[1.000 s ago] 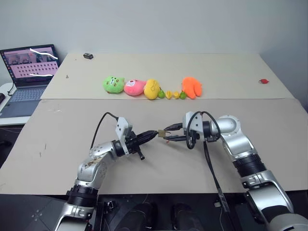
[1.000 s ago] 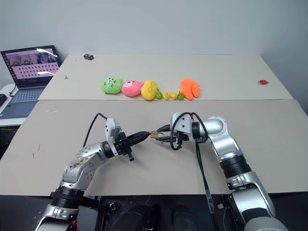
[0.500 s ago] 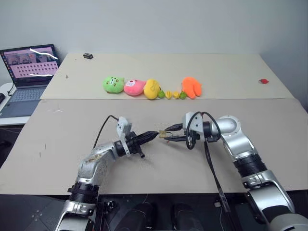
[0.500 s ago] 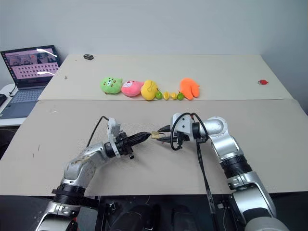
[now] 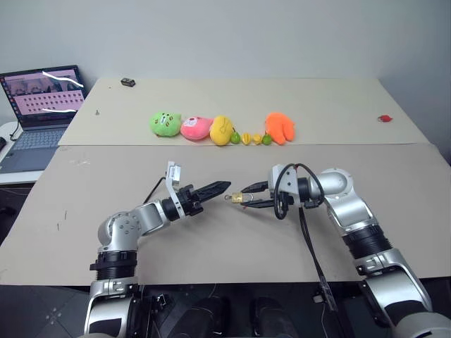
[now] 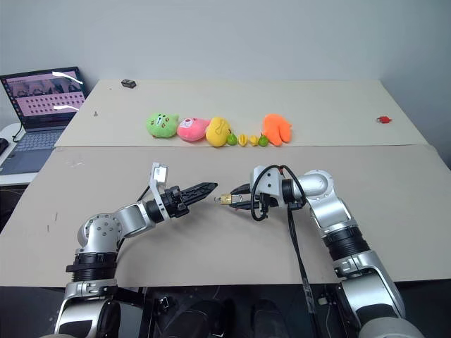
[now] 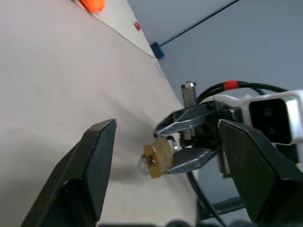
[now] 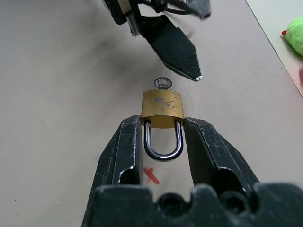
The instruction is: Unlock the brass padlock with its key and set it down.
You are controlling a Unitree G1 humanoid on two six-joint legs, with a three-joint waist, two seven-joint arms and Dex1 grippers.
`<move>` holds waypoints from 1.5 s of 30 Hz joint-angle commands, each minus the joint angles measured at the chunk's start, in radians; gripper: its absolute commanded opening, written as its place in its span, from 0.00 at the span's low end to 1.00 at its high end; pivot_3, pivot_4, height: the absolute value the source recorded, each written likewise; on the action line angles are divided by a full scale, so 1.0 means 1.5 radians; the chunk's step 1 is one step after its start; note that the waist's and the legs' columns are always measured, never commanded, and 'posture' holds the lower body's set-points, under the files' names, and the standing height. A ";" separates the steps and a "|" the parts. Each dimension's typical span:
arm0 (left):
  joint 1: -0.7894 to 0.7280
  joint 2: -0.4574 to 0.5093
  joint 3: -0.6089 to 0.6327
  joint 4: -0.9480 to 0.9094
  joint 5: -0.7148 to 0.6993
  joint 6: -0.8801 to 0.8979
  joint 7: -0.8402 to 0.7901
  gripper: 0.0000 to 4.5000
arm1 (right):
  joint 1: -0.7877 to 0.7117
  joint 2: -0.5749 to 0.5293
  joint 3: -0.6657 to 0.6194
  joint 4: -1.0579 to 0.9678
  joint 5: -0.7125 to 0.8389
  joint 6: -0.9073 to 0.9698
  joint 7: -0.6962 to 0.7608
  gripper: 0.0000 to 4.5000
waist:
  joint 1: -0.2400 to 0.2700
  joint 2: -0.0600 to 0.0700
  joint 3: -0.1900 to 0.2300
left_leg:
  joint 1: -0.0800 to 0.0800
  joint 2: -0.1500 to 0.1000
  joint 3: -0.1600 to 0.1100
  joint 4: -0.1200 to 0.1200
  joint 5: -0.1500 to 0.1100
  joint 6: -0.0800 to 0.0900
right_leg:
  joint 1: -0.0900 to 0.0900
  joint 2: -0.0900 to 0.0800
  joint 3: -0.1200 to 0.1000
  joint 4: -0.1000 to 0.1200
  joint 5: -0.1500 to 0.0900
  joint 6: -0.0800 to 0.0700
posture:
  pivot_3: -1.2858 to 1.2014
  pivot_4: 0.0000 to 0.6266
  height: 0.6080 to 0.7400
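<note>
Right wrist view: right gripper (image 8: 162, 130) pinches the small golden-brass padlock (image 8: 162, 108) mid-table, silvery key (image 8: 162, 83) inserted. Left gripper (image 7: 166, 163) gapes empty just left; I judge re-gripping and turning follows.

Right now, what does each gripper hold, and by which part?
The right gripper pinches the brass padlock at its body's shackle end. The left gripper is open and holds nothing.
</note>
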 commanded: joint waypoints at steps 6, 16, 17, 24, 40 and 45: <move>-0.025 -0.001 0.077 0.056 -0.076 0.081 0.081 0.82 | -0.015 0.002 -0.015 -0.019 0.016 -0.009 -0.002 0.21 | -0.001 0.000 0.000 | 0.000 0.000 0.000 0.000 0.000 0.000 | 0.000 0.000 0.000 0.000 0.000 0.000 | 0.52 0.24 1.00; -0.001 -0.025 0.034 0.057 -0.061 0.112 0.100 0.82 | -0.014 0.006 -0.014 -0.024 0.015 -0.007 -0.006 0.21 | 0.000 0.000 0.000 | 0.000 0.000 0.000 0.000 0.000 0.000 | 0.000 0.000 0.000 0.001 0.000 0.000 | 0.52 0.24 1.00; -0.003 -0.030 0.033 0.060 -0.061 0.114 0.103 0.82 | -0.014 0.006 -0.014 -0.025 0.015 -0.007 -0.006 0.21 | 0.000 0.000 0.000 | 0.000 0.000 0.000 0.000 0.000 0.000 | 0.000 0.000 0.000 0.001 0.000 0.000 | 0.52 0.24 1.00; -0.016 -0.048 0.045 0.065 -0.071 0.110 0.113 0.82 | -0.014 0.004 -0.015 -0.029 0.015 -0.006 -0.005 0.21 | 0.001 0.000 0.000 | 0.000 0.000 0.000 0.000 0.000 0.000 | 0.000 0.000 0.000 0.000 0.000 0.000 | 0.52 0.24 1.00; -0.021 -0.050 0.010 0.052 -0.040 0.085 0.090 0.07 | -0.009 0.005 -0.016 -0.033 0.015 -0.007 -0.010 0.21 | 0.001 0.000 0.000 | 0.000 0.000 0.000 0.001 0.000 0.000 | 0.000 0.000 0.000 0.001 0.000 0.000 | 0.52 0.24 1.00; -0.023 -0.052 0.013 0.053 -0.030 0.067 0.087 0.01 | -0.006 0.003 -0.014 -0.036 0.016 -0.005 -0.012 0.21 | 0.001 0.000 0.000 | 0.000 0.000 0.000 0.000 0.000 0.000 | 0.000 0.000 0.000 0.000 0.000 0.000 | 0.52 0.24 1.00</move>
